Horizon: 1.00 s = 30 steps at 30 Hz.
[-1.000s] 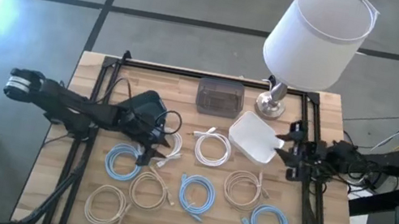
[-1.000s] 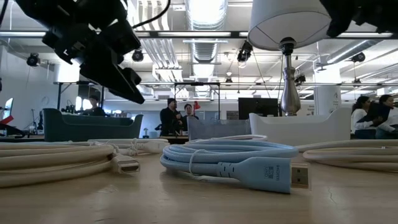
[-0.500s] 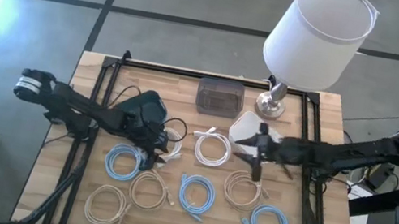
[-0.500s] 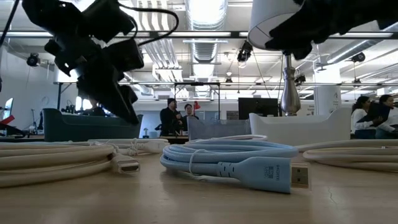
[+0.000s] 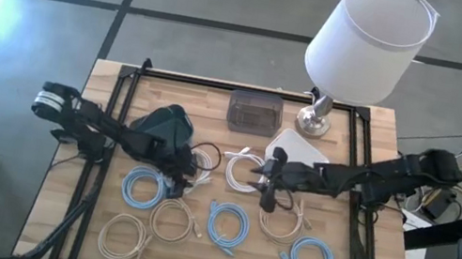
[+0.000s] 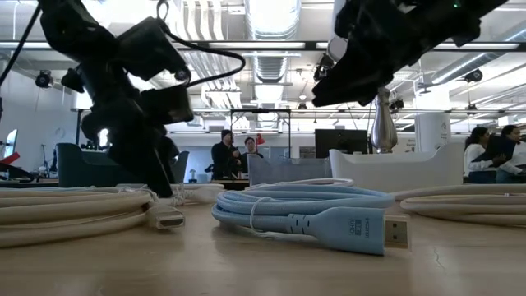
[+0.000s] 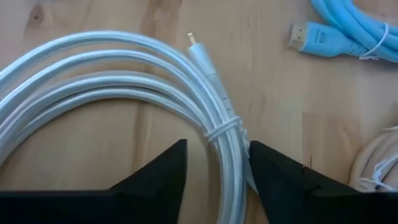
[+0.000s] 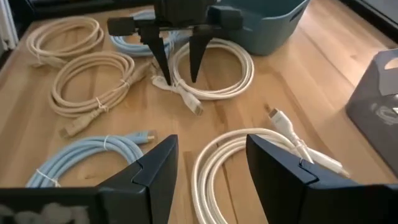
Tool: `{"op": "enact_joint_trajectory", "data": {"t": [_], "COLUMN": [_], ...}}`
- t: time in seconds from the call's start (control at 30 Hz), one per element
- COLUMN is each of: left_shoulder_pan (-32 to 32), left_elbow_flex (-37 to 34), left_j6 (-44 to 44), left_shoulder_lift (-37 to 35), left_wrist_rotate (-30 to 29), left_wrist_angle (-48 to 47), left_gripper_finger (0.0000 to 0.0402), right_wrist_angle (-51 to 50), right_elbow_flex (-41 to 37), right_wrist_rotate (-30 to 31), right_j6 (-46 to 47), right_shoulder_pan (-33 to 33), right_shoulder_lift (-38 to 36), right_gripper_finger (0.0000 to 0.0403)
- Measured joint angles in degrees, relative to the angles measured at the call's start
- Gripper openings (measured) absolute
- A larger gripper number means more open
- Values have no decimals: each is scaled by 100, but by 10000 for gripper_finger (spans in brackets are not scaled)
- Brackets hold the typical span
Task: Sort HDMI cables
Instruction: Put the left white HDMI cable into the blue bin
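Observation:
Two white HDMI coils lie flat mid-table: one (image 5: 198, 166) under my left gripper (image 5: 180, 174), one (image 5: 245, 171) under my right gripper (image 5: 266, 180). Light blue coils (image 5: 142, 187) (image 5: 228, 224) (image 5: 311, 258) and beige coils (image 5: 125, 235) (image 5: 169, 221) (image 5: 280, 219) lie nearer the near edge. My left gripper (image 7: 214, 158) is open and points down, its fingers standing either side of its coil's strands by the tie (image 7: 224, 127). My right gripper (image 8: 211, 162) is open and hovers above the other white coil (image 8: 249, 168). My left gripper straddles the white coil's strands (image 7: 227, 162) near the tie from above, pointing down. One finger (image 7: 273, 171) stands right against the outer strand; whether it touches I cannot tell. The coil lies flat on the table.
A dark blue-grey bin (image 5: 165, 125) sits behind the left gripper and a white bin (image 5: 301, 156) behind the right one. A grey box (image 5: 254, 112) and a lamp (image 5: 366, 39) stand at the far edge. People stand in the room beyond (image 6: 226, 156).
My right arm has swept from the table's right edge toward the left and now hovers over the middle white coil. My left gripper has shifted slightly right and come down, tipping to point down around the left white coil's strands. No cable has moved.

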Motion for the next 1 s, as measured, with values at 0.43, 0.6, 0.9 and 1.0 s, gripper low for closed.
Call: {"op": "enact_joint_trajectory", "data": {"t": [0.43, 0.6, 0.9, 1.0], "left_shoulder_pan": [-396, -646, -906, -882], "left_elbow_flex": [341, 852, 1776, 1733], "left_j6": [338, 877, -212, -993], "left_shoulder_lift": [-679, -1217, -2032, -2200], "left_wrist_rotate": [-239, -1006, -4096, -4623], "left_wrist_angle": [-86, -762, -4391, -5198], "left_gripper_finger": [25, 22, 25, 26], "right_wrist_angle": [-394, -400, -394, -393], "right_elbow_flex": [388, 388, 388, 388], "right_wrist_rotate": [-14, -16, -14, -14], "right_j6": [-12, -3, -5, -27], "right_shoulder_pan": [0, 1, 0, 0], "right_shoulder_lift": [243, 263, 251, 251], "right_gripper_finger": [185, 185, 185, 185]}}
